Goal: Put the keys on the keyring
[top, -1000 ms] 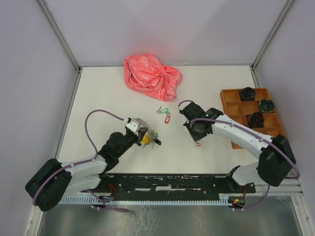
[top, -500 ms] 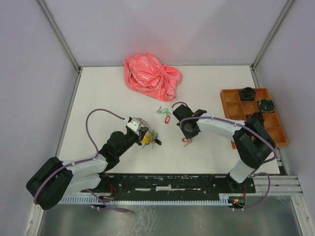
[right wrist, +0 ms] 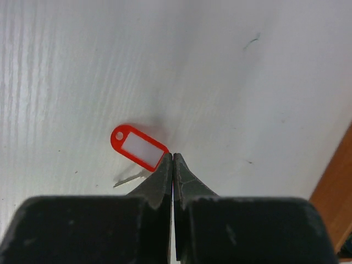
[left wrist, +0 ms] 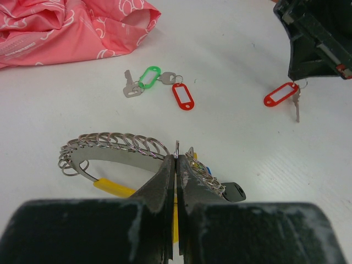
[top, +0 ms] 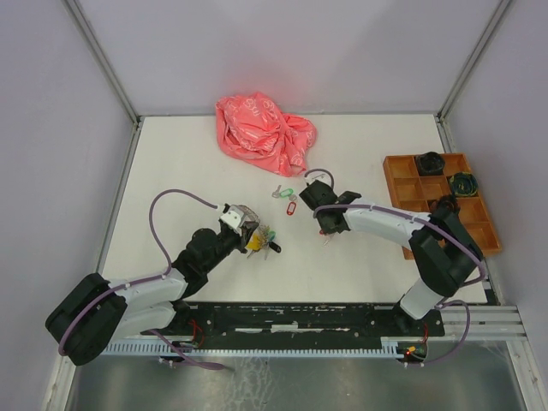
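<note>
Top external view showed the white table (top: 171,154) with a crumpled pink bag (top: 264,133) at its far edge and an orange tray (top: 401,168) on its right side. The left gripper (left wrist: 176,159) was closed tight on the wire of the keyring (left wrist: 110,146) and held it low over the near-left part of the table. The keyring's bunch of small rings and its yellow and blue tags fanned out on both sides of the jaws. The right gripper (right wrist: 172,157), jaws pressed together, pinched the ring end of a red-tagged key (right wrist: 138,147). That key hung just under its fingertips, above the table, to the right of the keyring and apart from it. A green-tagged key (left wrist: 148,77) and a second red-tagged key (left wrist: 183,96) lay close together on the table beyond the keyring, between it and the bag.
</note>
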`<move>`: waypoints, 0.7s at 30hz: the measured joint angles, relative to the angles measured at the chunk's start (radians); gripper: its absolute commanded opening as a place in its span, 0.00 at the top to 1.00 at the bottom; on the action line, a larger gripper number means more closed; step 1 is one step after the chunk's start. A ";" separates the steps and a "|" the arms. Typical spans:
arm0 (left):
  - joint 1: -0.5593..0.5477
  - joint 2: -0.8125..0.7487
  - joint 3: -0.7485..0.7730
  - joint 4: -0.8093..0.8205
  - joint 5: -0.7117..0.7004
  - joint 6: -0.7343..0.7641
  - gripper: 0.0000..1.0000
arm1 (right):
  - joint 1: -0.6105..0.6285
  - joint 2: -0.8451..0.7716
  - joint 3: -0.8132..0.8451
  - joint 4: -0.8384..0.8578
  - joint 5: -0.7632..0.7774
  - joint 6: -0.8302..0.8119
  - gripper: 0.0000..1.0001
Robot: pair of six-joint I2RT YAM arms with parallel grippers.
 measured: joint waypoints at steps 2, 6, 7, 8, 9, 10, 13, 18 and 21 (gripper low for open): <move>0.000 0.000 0.000 0.000 0.000 0.000 0.97 | -0.001 -0.031 0.000 -0.005 0.066 0.014 0.99; 0.000 0.000 0.000 0.000 0.000 0.000 0.97 | -0.013 -0.057 0.031 -0.048 0.181 0.056 0.99; 0.000 0.000 0.000 0.000 0.000 0.000 0.97 | -0.017 -0.057 0.040 -0.057 0.201 0.072 0.99; 0.000 0.000 0.000 0.000 0.000 0.000 0.97 | -0.019 -0.057 0.045 -0.063 0.213 0.084 0.99; 0.000 0.000 0.000 0.000 0.000 0.000 0.97 | -0.021 -0.056 0.051 -0.077 0.227 0.104 0.99; 0.000 0.000 0.000 0.000 0.000 0.000 0.97 | -0.023 -0.054 0.053 -0.085 0.234 0.119 0.99; 0.000 0.000 0.000 -0.003 0.000 0.000 0.97 | -0.024 -0.037 0.054 -0.111 0.232 0.174 0.99; 0.000 0.000 0.004 -0.013 0.000 0.000 0.97 | -0.024 -0.024 0.032 -0.124 0.145 0.248 0.98; 0.000 0.000 0.008 -0.020 0.000 0.000 0.97 | -0.024 -0.022 0.023 -0.138 0.069 0.272 0.97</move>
